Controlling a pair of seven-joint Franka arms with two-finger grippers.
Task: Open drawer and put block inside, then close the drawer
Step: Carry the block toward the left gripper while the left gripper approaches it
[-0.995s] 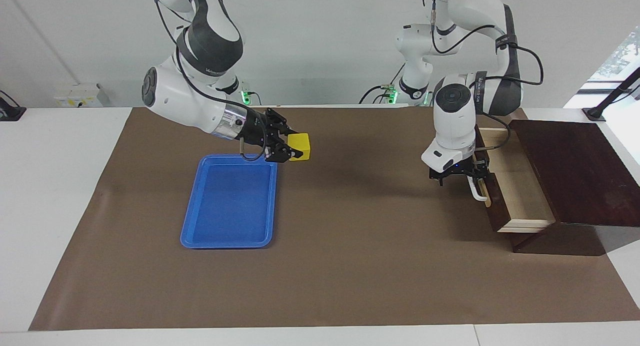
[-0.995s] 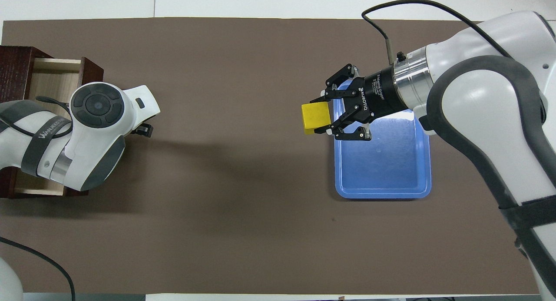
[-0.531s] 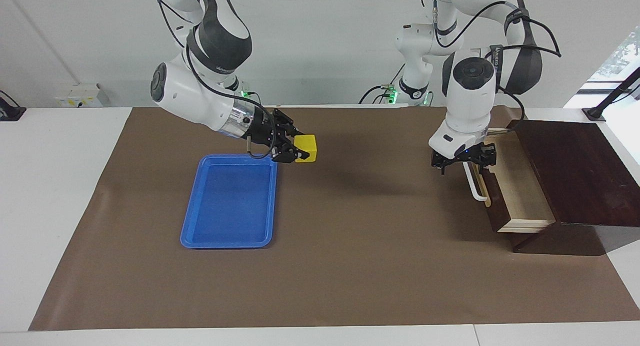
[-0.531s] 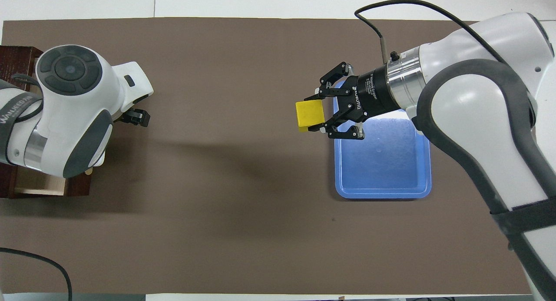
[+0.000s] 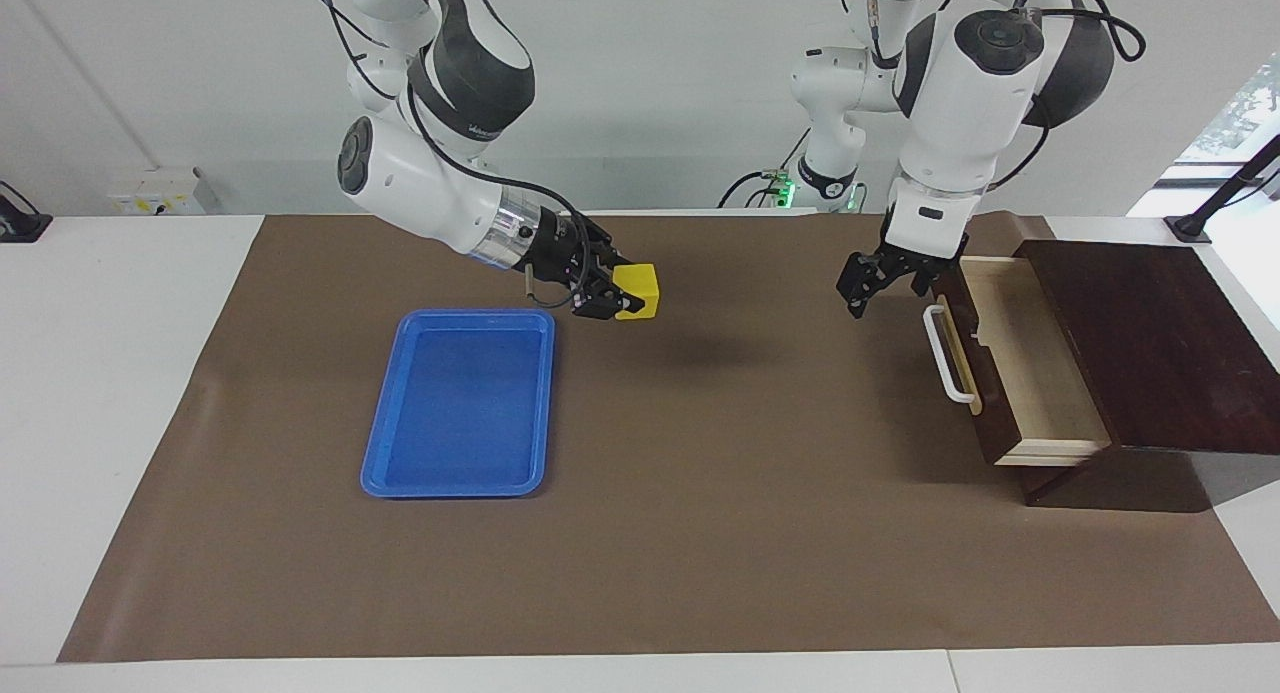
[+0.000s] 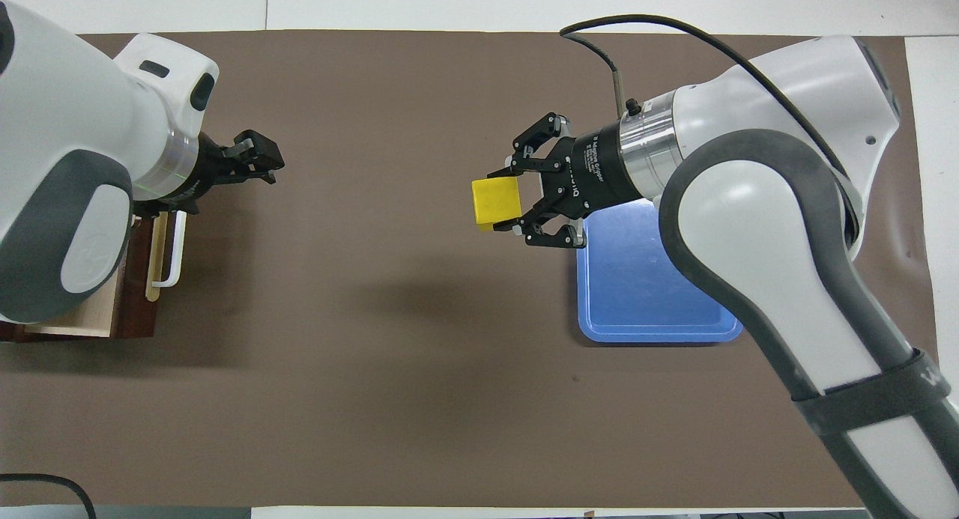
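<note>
Since the earlier frames, your left gripper (image 5: 868, 288) has lifted off the drawer's white handle (image 5: 943, 355) and now hangs over the brown mat (image 5: 700, 493) just beside the drawer front, its jaws apart and holding nothing. Your right gripper (image 5: 622, 298) has carried the block (image 5: 638, 291) away from the blue tray (image 5: 458, 405) toward the left arm's end of the table.

You have the block clamped between the right gripper's fingers, up in the air over the bare mat beside the tray's corner. It is a yellow cube, so it has no long axis to speak of; one flat face points up at the overhead camera.

Your drawer (image 5: 1015, 358) stands pulled out of the dark wooden box (image 5: 1140, 343) at the left arm's end. Its front and handle face the middle of the table, and the handle bar runs from nearer you to farther from you.

From overhead, the left arm covers most of the drawer (image 6: 131, 279); only the handle and a strip of pale wood show. You cannot see the faces of the block that the fingers press on.
</note>
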